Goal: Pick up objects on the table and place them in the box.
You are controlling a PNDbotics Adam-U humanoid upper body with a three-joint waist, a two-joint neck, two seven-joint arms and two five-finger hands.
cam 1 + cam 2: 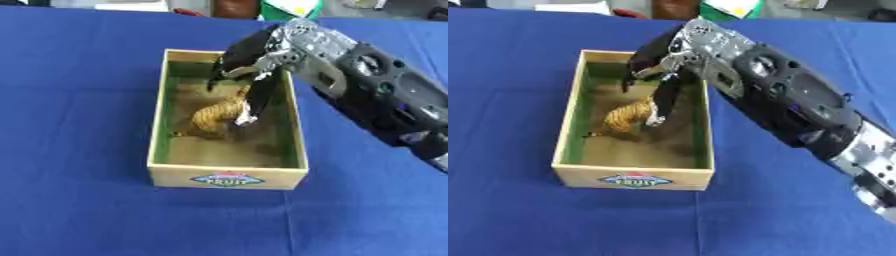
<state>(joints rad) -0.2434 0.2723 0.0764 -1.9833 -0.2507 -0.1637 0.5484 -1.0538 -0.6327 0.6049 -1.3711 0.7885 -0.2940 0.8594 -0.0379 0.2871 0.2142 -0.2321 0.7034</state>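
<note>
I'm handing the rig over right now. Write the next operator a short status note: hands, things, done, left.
Right hand: over the box, fingers reaching down inside, relaxed, beside the toy tiger; whether they touch it cannot be told.
Left hand: not in view.
Things: toy tiger lies on the floor of the wooden box, near its middle. The box sits on the blue tablecloth.
Done: tiger is in the box.
Left: lift the right hand out of the box. No other loose object shows on the cloth in these views, so check beyond them before calling the job complete.

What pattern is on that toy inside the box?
Orange-yellow with dark stripes, tiger-like; the toy shows best in the right eye view.
</note>
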